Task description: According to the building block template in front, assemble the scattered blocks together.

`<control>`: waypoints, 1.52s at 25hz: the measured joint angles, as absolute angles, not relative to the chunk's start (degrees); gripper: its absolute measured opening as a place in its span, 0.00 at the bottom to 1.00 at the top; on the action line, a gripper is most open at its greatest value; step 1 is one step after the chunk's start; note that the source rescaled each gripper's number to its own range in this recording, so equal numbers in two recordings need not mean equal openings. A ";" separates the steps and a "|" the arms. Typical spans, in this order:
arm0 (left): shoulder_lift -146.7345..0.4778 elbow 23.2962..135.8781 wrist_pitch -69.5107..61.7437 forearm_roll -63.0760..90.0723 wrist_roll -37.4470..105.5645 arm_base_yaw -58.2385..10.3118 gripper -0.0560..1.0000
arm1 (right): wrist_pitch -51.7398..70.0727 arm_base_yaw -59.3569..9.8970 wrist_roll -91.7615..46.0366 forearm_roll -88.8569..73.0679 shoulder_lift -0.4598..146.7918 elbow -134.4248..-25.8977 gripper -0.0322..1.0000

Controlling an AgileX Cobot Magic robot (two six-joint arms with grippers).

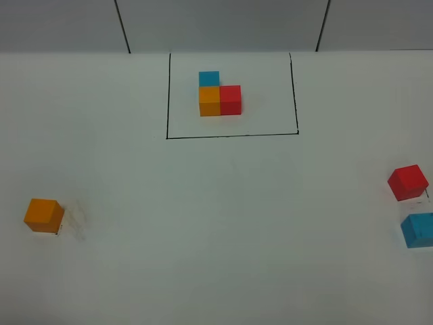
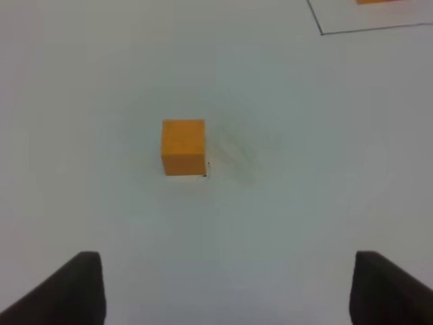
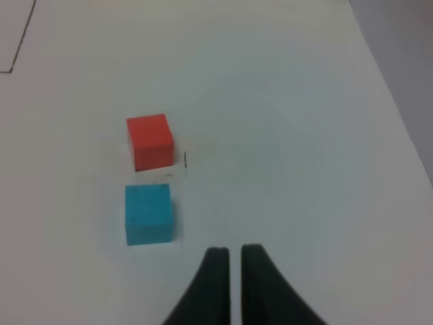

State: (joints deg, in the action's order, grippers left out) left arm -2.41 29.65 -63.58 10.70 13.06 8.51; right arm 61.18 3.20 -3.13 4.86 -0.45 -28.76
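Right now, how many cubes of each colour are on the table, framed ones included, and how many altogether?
Orange: 2, loose orange cube, framed orange cube
Red: 2, loose red cube, framed red cube
Blue: 2, loose blue cube, framed blue cube
Total: 6

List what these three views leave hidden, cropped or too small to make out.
1. Exterior high view: the loose blue cube is cropped by the right edge.
2. Left wrist view: the template shows only an orange sliver, cut by the frame edge; the left fingers are cropped too.
3. Right wrist view: the dark mark beside the red cube is too small to identify.
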 joint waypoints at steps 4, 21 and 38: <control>-10.75 33.57 -62.97 11.63 12.88 8.51 0.99 | 61.18 3.20 -3.13 4.86 -0.45 -28.76 0.04; -46.94 44.90 -58.06 17.69 12.81 8.51 0.91 | 61.12 3.20 -3.13 4.86 -0.45 -28.76 0.04; -64.53 44.84 -54.16 9.90 15.38 8.51 0.94 | 61.12 3.20 -3.13 4.86 -0.45 -28.76 0.04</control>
